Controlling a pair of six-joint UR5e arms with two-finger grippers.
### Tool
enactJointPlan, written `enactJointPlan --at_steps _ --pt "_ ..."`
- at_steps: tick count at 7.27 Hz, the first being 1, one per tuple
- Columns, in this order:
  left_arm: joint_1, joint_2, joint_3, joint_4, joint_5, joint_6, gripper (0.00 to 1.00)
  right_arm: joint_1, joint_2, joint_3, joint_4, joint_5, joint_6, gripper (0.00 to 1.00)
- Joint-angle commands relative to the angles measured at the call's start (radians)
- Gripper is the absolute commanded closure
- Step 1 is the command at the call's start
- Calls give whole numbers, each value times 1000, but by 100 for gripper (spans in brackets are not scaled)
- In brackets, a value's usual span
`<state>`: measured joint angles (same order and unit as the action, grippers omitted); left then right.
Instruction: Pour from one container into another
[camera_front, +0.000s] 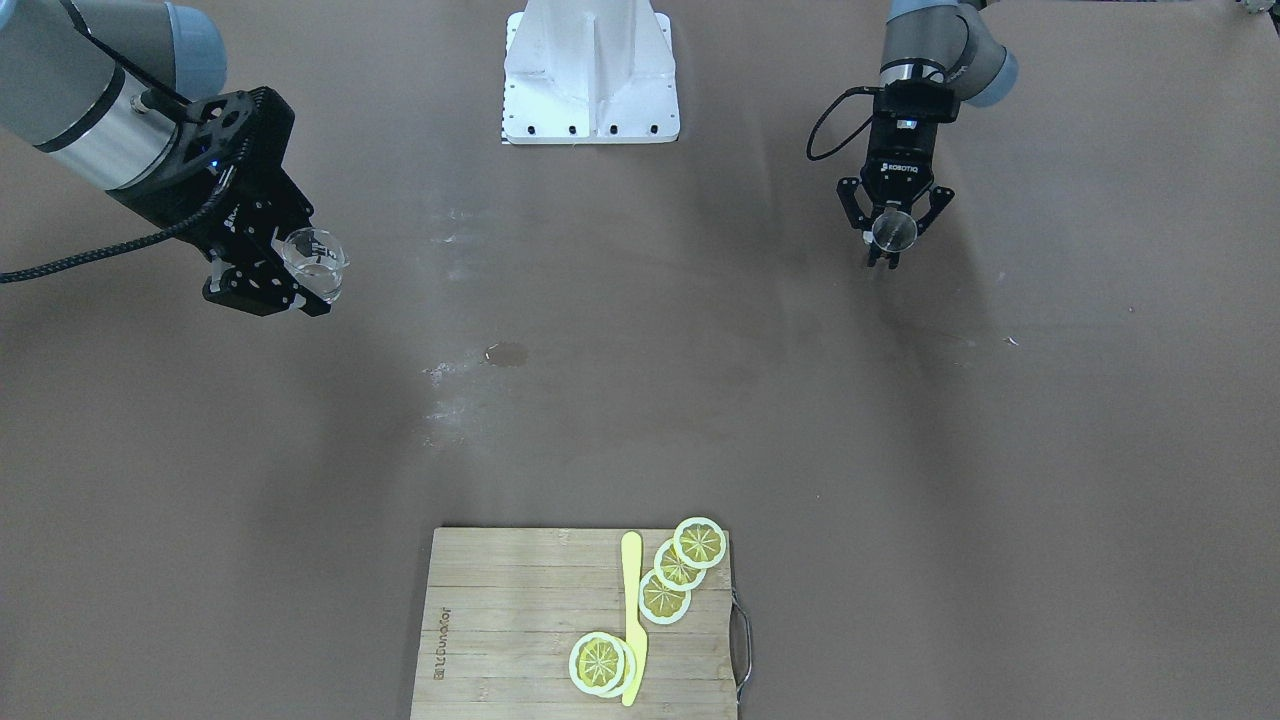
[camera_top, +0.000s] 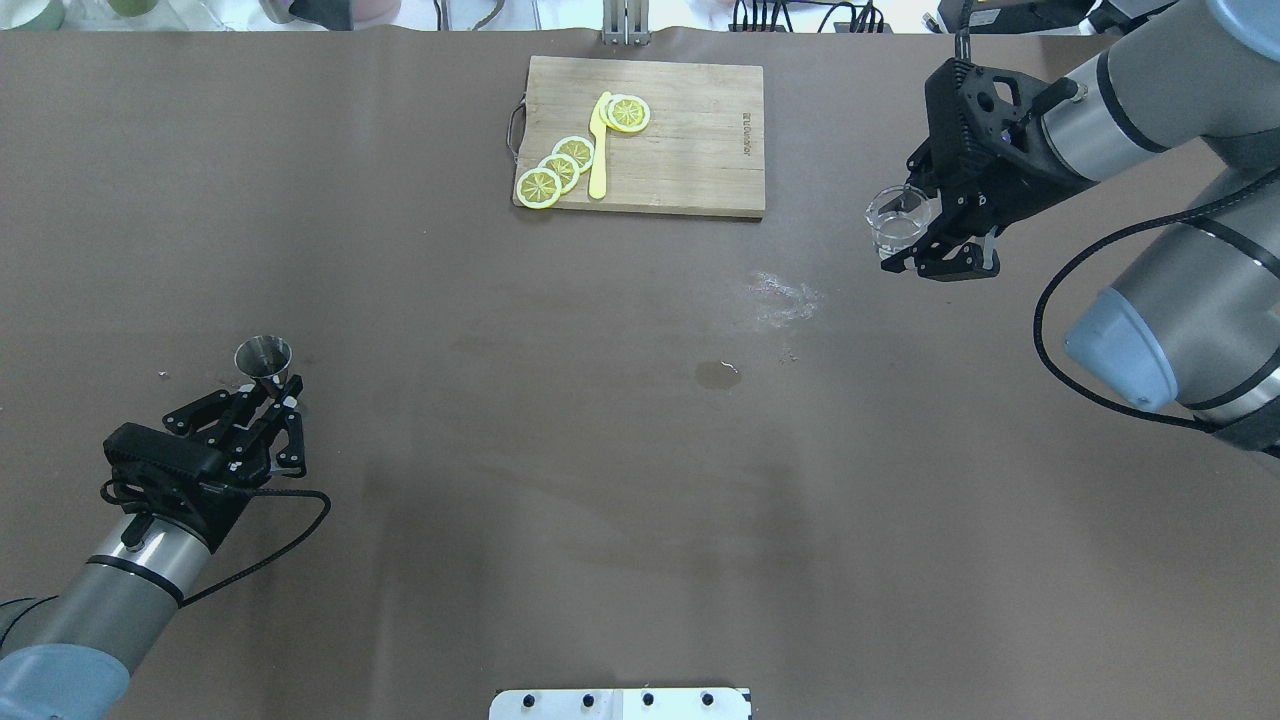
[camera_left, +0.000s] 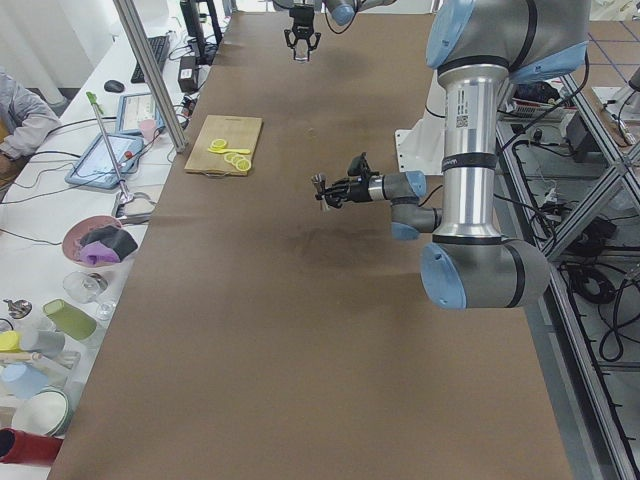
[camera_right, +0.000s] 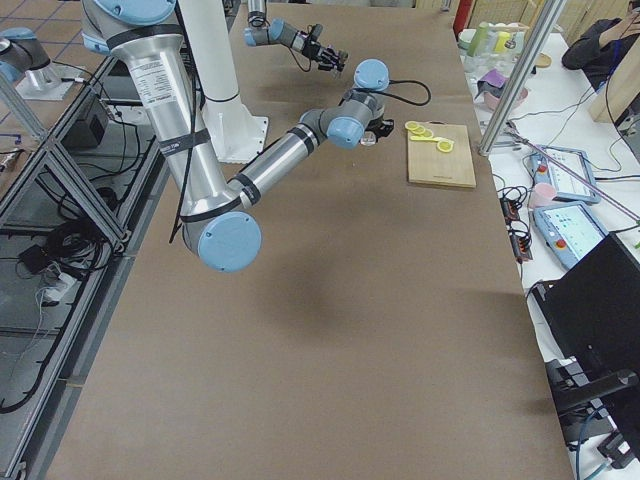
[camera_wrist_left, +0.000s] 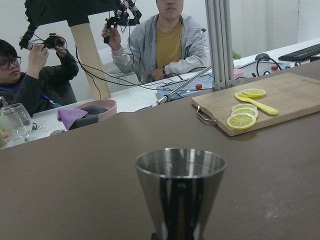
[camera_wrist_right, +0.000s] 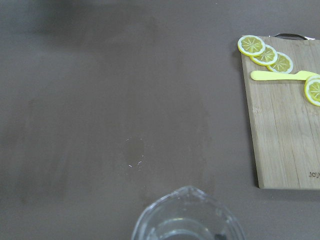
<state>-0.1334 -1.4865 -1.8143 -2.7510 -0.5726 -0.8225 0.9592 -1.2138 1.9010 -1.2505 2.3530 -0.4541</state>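
Note:
The small steel jigger (camera_top: 263, 358) stands upright in the air at the table's left side, with my left gripper (camera_top: 272, 388) shut on its narrow waist. It shows as a round mouth (camera_front: 893, 229) in the front view and fills the bottom of the left wrist view (camera_wrist_left: 180, 190). The clear glass tumbler (camera_top: 897, 220) is held off the table at the far right, and my right gripper (camera_top: 918, 240) is shut on it. In the front view the tumbler (camera_front: 316, 260) looks slightly tilted. Its rim (camera_wrist_right: 187, 217) shows at the bottom of the right wrist view. The two containers are far apart.
A wooden cutting board (camera_top: 690, 150) with lemon slices (camera_top: 560, 165) and a yellow knife (camera_top: 599, 145) lies at the far middle edge. A small wet spot (camera_top: 715, 373) and pale smears (camera_top: 785, 295) mark the brown table. The white robot base (camera_front: 590, 75) sits at the near edge.

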Motion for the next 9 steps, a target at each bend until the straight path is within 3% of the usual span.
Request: enactJointPlan --at_steps 1,2,4,7,8,9 --pt "-6 -32 1 -36 -68 12 100 10 -1 1 -1 2 -1 100" --pt "-20 -32 33 -41 -70 11 100 12 -1 1 -1 2 -2 100" --pt "-25 -35 76 -221 -79 16 100 13 -1 1 -1 2 -2 100" --pt "-60 -95 101 -67 -194 17 100 21 8 7 -6 2 -2 100" --pt "-64 -118 93 4 -202 16 100 21 7 10 -6 2 -2 100" --pt "-64 -120 110 -2 -200 16 100 26 5 15 -6 3 -2 100"
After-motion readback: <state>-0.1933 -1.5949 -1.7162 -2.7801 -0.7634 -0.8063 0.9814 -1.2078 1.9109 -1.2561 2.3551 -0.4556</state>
